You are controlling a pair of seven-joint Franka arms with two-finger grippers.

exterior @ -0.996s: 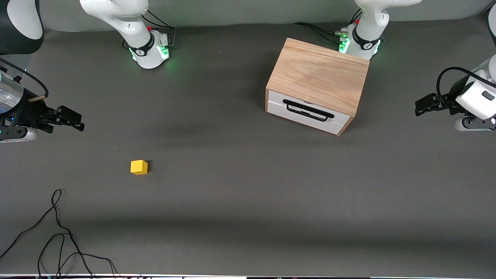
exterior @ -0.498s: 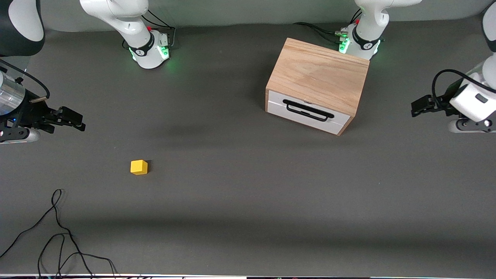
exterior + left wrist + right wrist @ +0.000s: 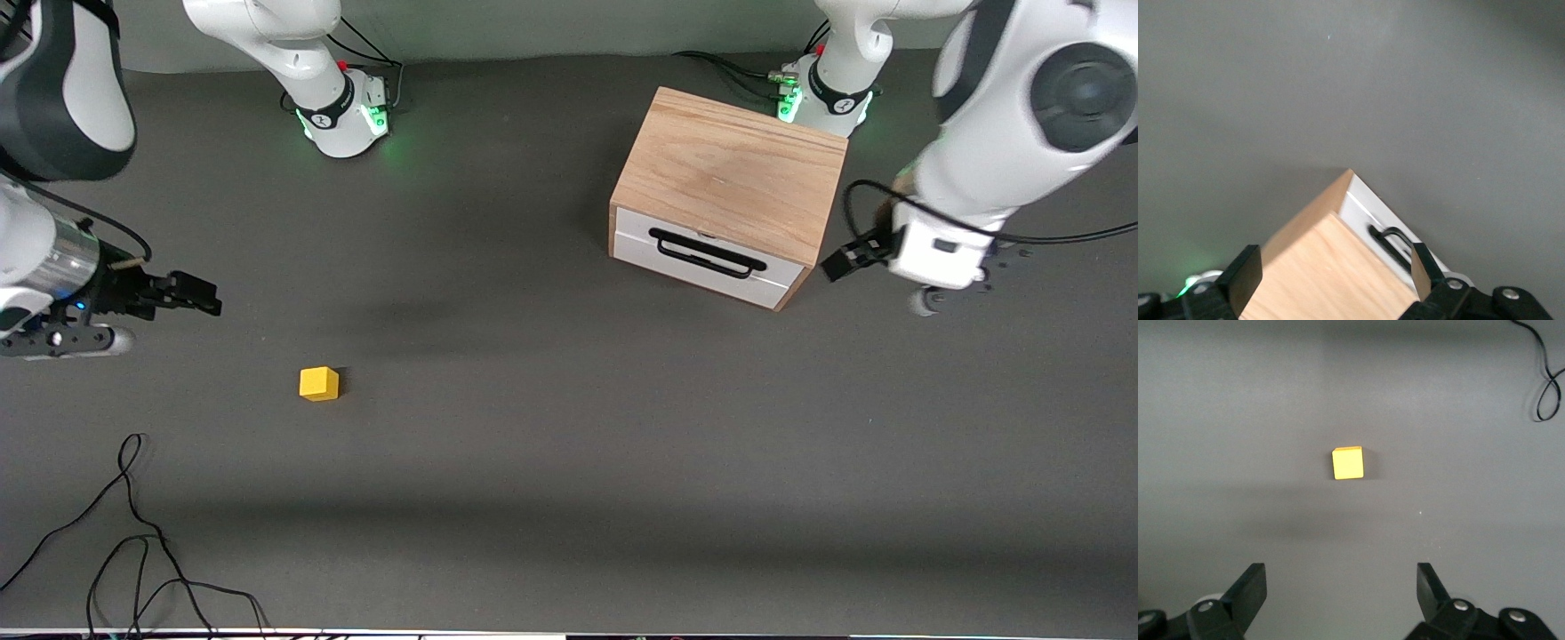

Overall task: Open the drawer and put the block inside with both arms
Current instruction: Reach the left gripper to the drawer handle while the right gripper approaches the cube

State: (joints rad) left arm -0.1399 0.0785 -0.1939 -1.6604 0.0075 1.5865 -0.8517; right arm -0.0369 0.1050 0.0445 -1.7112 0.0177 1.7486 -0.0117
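The light oak box (image 3: 731,173) stands near the left arm's base. Its drawer (image 3: 707,258) is closed, with a white front and a black bar handle (image 3: 707,252). The box (image 3: 1331,273) and the handle (image 3: 1390,241) also show in the left wrist view. My left gripper (image 3: 840,260) is open and empty, in the air just beside the box's corner at the left arm's end. The yellow block (image 3: 318,383) lies on the table toward the right arm's end. It also shows in the right wrist view (image 3: 1347,463). My right gripper (image 3: 197,295) is open and empty, in the air short of the block.
A loose black cable (image 3: 133,533) lies on the grey table (image 3: 551,427) at the corner nearest the front camera, at the right arm's end. It also shows in the right wrist view (image 3: 1546,380). Both arm bases (image 3: 342,111) glow green along the table's back edge.
My left gripper has swung in from the table's end to beside the box. My right gripper has shifted slightly toward the block. The block and the box have not moved.
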